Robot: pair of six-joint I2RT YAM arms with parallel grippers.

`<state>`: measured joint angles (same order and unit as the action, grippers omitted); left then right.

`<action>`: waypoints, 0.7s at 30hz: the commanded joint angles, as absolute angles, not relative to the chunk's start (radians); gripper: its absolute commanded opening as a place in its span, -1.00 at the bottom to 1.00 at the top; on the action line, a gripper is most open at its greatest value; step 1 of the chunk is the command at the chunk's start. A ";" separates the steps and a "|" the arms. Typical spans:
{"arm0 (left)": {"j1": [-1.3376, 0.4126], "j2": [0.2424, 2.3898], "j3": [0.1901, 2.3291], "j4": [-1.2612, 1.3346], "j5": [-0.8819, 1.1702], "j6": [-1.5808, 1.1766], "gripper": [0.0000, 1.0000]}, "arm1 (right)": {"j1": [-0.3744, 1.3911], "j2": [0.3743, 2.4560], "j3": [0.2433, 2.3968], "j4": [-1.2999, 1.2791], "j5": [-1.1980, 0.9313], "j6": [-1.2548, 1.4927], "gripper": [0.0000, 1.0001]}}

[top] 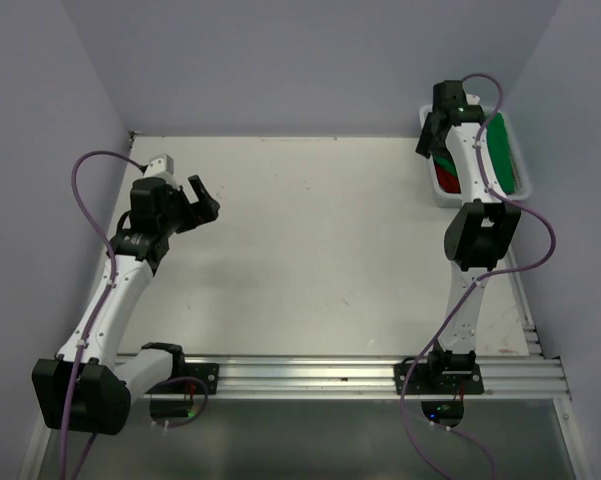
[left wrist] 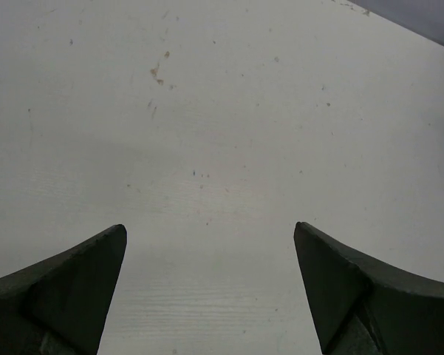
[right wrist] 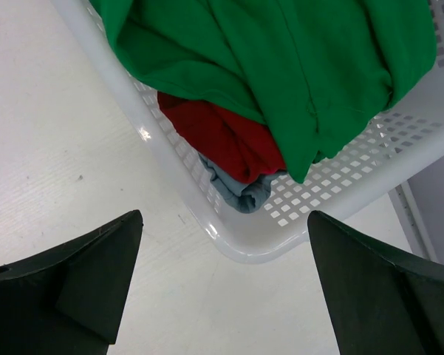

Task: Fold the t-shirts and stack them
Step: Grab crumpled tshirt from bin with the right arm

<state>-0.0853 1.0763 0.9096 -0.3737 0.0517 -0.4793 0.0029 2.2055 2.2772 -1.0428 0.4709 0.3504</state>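
Note:
A bright green t-shirt [right wrist: 295, 59] lies bunched on top of a red t-shirt [right wrist: 229, 140] inside a white mesh basket [right wrist: 340, 185]; a grey-blue cloth [right wrist: 240, 194] shows under the red one. In the top view the basket [top: 517, 150] sits at the table's far right with the green shirt [top: 506, 150] and the red shirt [top: 446, 178] in it. My right gripper [right wrist: 222, 222] is open and empty, hovering over the basket's near corner; in the top view it [top: 427, 140] is at the basket's left rim. My left gripper [top: 208, 200] is open and empty over bare table at the left.
The white table [top: 320, 250] runs between the arms, with grey walls at the back and sides. A metal rail [top: 360, 375] holds both arm bases at the near edge. The left wrist view shows speckled tabletop [left wrist: 222, 133] and a bit of grey wall.

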 commanded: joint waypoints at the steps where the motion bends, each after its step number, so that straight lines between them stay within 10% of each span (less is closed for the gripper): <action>1: -0.083 1.091 0.950 -0.311 0.073 -0.503 1.00 | 0.005 2.178 2.321 -1.048 0.445 0.334 0.98; 21: -0.083 1.092 0.900 -0.216 0.146 -0.451 1.00 | 0.005 2.091 2.180 -0.897 0.494 0.269 0.98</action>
